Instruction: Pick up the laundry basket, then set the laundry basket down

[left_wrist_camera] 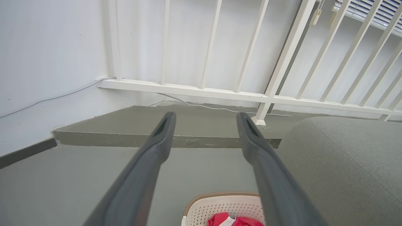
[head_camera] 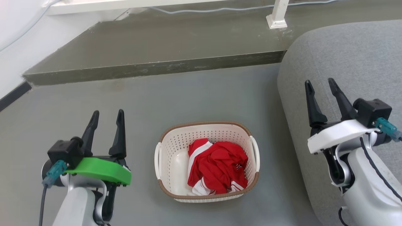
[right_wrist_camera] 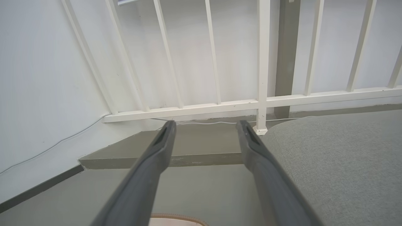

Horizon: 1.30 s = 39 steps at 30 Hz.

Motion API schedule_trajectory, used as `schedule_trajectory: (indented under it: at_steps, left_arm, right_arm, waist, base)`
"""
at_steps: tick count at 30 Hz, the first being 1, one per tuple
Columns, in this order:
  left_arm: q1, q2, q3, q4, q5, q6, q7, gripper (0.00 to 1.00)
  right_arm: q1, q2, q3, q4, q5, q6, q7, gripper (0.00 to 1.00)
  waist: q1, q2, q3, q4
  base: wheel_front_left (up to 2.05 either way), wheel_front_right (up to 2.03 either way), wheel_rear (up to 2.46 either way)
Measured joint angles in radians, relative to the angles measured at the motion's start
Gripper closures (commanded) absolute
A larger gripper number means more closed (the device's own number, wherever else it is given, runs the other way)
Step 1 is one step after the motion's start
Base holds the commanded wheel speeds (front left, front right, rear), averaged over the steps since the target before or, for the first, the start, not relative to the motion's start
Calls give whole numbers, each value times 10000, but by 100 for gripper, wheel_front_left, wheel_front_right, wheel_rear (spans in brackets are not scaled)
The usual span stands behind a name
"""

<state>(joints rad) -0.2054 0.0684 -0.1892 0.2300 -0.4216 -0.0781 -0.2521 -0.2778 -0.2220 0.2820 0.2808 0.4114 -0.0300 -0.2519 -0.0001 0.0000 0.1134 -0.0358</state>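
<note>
The laundry basket (head_camera: 169,147) stands on the grey floor between my arms, cream perforated plastic with a brown rim and a white loop handle on each side. Crumpled red and white clothing (head_camera: 216,166) lies inside it. My left gripper (head_camera: 107,114) hangs open to the basket's left, apart from it, with nothing between its fingers. My right gripper (head_camera: 320,83) is open too, raised to the basket's right over the sofa edge. In the left wrist view the basket's far rim (left_wrist_camera: 220,196) peeks in at the bottom between the open fingers (left_wrist_camera: 163,131).
A grey sofa (head_camera: 345,62) fills the right side, close to the basket. Beyond the basket a low step (head_camera: 150,67) rises to a platform with a white railing post (head_camera: 278,14) and a cable. A white wall with dark skirting runs on the left.
</note>
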Motion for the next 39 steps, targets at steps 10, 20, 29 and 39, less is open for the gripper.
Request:
schedule_trajectory:
  at_steps: [10, 20, 29, 39]
  left_arm:
    - [391, -128, 173, -407, 255, 0, 0, 0]
    - [642, -153, 247, -556, 527, -8, 0, 0]
    - [779, -182, 280, -640, 715, -27, 0, 0]
    - [1089, -251, 238, -205, 575, -67, 44, 100]
  right_arm:
    - [369, 81, -255, -541, -472, -67, 0, 0]
    - [637, 330, -382, -775, -688, 36, 0, 0]
    - [862, 416, -558, -842, -815, 199, 0, 0]
    - [1285, 704, -591, -477, -704, 209, 21, 100]
  waist:
    - [0, 0, -75, -26]
    - [0, 0, -48, -47]
    - [0, 0, -42, -51]
    - [0, 0, -52, -47]
  base:
    - [0, 0, 0]
    - [0, 0, 0]
    - [0, 0, 0]
    - [0, 0, 0]
